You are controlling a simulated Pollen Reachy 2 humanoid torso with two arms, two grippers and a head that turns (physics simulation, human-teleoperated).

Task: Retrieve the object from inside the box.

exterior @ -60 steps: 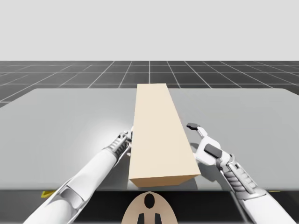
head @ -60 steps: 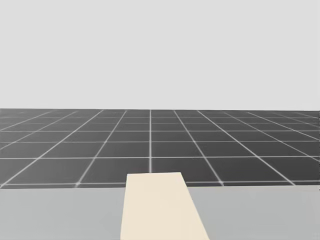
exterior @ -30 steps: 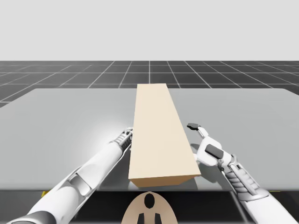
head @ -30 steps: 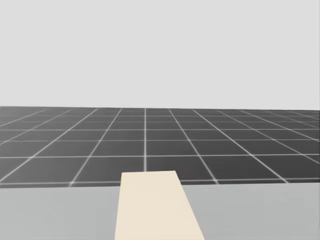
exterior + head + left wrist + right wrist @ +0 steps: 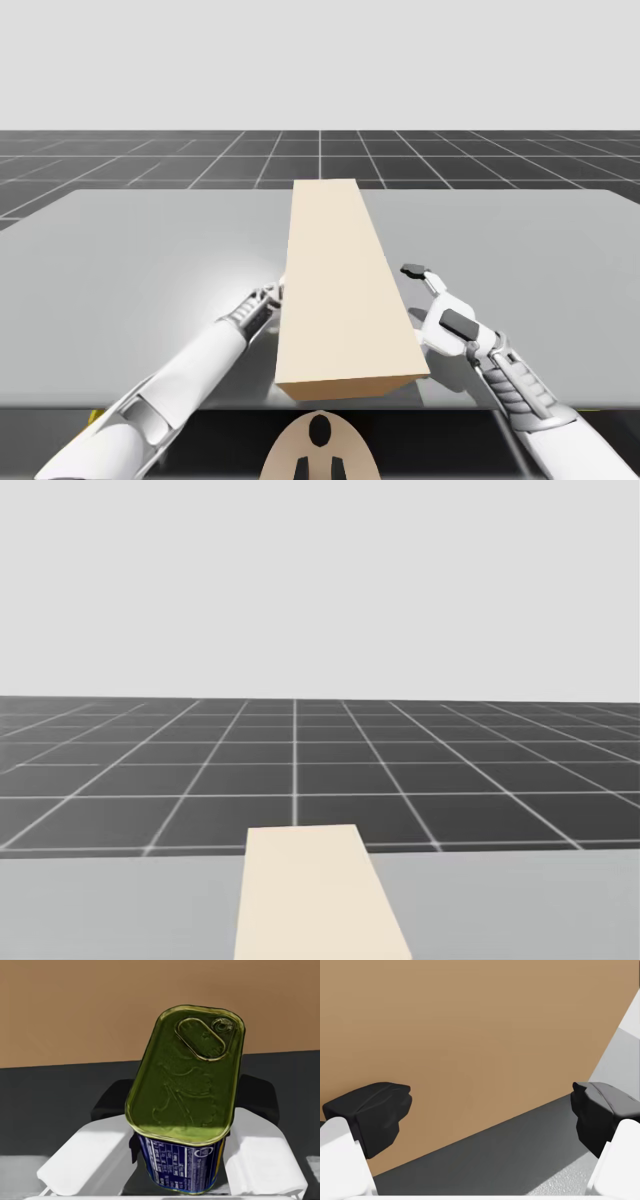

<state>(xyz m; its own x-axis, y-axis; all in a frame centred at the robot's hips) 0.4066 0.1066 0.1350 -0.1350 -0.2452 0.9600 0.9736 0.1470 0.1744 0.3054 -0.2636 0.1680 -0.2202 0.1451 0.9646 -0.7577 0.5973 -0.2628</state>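
The robot's left arm comes in low across the grey bench [image 5: 140,270] and ends hard against the left side of a long tan box [image 5: 340,290] that lies lengthwise down the middle. From the camera on that hand, the left claw [image 5: 185,1102] is clenched round a blue rectangular can [image 5: 185,1085] with rounded corners. The white fingers [image 5: 260,1155] press on its two sides, and its dull gold lid with the pull tab is tipped up toward the lens. A tan wall of the box stands just ahead of the can, with a dark surface beneath it. From above the can is hidden at the box's left flank near the robot, so I cannot tell whether it sits inside the box or just out of it. On the other side, the right claw [image 5: 430,298] rests just beside the box's right wall, toward the near end. It is spread wide, its black pads [image 5: 375,1110] far apart, gripping nothing, and it faces the tan wall. The head looks past all this at the box's far end, the far edge of the bench and the dark gridded floor [image 5: 300,770] beyond.
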